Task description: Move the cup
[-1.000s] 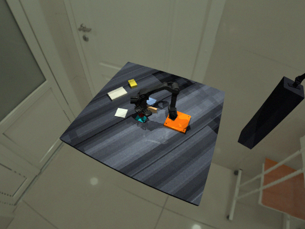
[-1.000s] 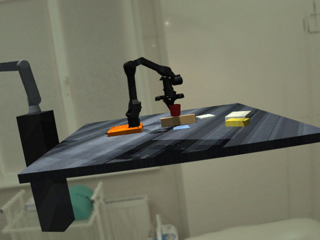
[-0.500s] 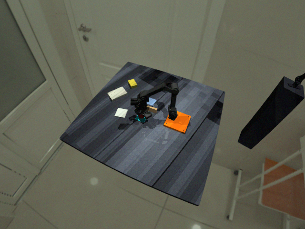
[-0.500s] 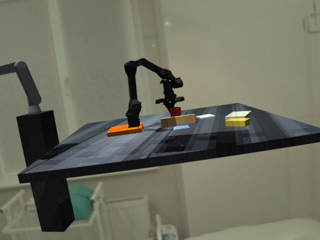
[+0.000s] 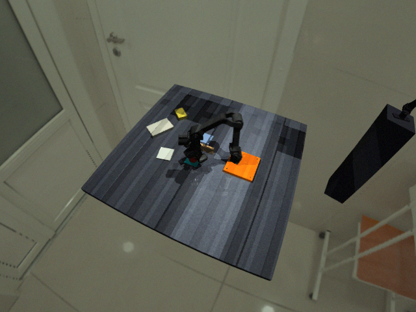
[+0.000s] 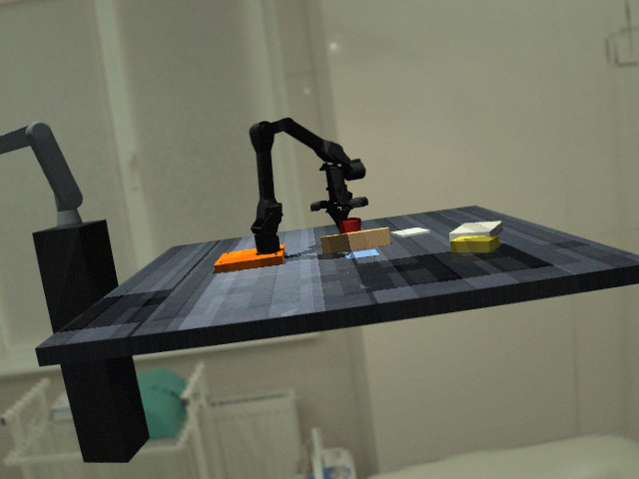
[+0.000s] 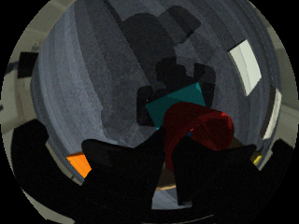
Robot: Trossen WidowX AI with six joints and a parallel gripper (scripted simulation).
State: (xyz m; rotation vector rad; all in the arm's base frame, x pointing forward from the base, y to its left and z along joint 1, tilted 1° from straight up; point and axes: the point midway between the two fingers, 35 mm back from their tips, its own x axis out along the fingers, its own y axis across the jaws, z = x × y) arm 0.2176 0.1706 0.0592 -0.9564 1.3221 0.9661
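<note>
The red cup [image 5: 193, 159] [image 6: 350, 226] [image 7: 179, 119] is at the teal pad [image 5: 190, 163] [image 7: 175, 100]. My gripper [image 6: 341, 223] [image 7: 166, 130] is shut on the cup's wall. The cup looks nearly upright in the exterior view. Its bottom is hidden there behind the wooden block, so I cannot tell whether it touches the pad. A bit of blue shows inside the cup in the wrist view; most of the marbles are hidden. The light blue pad [image 5: 207, 138] [image 6: 365, 253] lies on the other side of the block, with no cup on it.
The wooden block [image 5: 207, 148] [image 6: 368, 239] stands between the two pads. A white square [image 5: 165, 153] [image 6: 410, 233] [image 7: 246, 67], a cream slab [image 5: 160, 127] [image 6: 477, 229] and a yellow block [image 5: 181, 114] [image 6: 474, 243] lie farther off. The arm stands on an orange plate [image 5: 246, 169] [image 6: 232, 259].
</note>
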